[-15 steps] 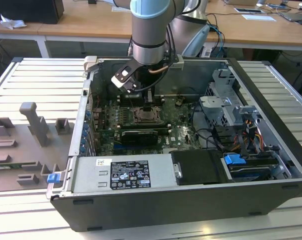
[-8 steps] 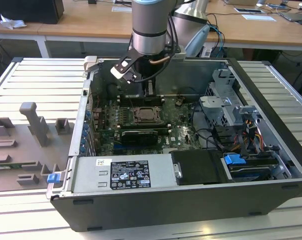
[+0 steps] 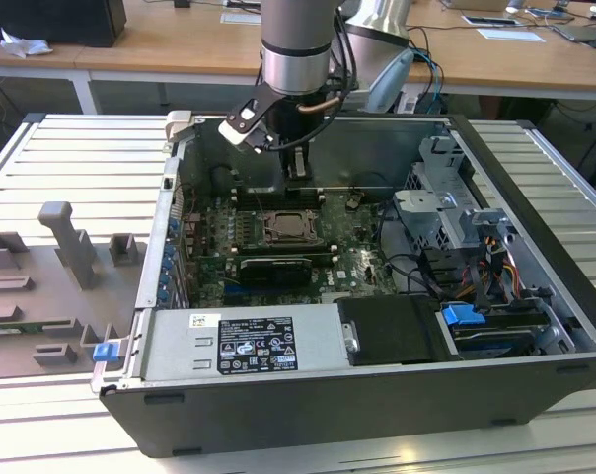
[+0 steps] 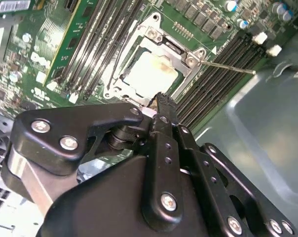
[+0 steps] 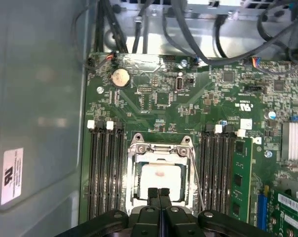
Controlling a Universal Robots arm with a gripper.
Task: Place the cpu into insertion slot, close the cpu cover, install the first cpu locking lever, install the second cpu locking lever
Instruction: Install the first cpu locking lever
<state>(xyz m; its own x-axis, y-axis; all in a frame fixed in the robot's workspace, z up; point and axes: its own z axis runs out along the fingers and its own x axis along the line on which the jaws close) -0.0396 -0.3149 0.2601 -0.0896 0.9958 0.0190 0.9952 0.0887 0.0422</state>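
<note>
In the exterior view, the gripper [image 3: 296, 163] is seen hanging inside the open computer case [image 3: 278, 420], at twelve o'clock of the insertion slot [image 3: 285, 227], over the memory slots [image 3: 278, 193].

In the second wrist view, the cpu [image 4: 150, 71] is found seated in the slot and framed by the lowered cpu cover [image 4: 184, 75]. A thin locking lever [image 4: 228, 66] is left sticking out free.

In the first wrist view, the fingers [image 5: 153, 195] are pressed together with nothing held.

The first lever step is judged in hand. A closed tip set precisely on that thin rod is called for.
</note>
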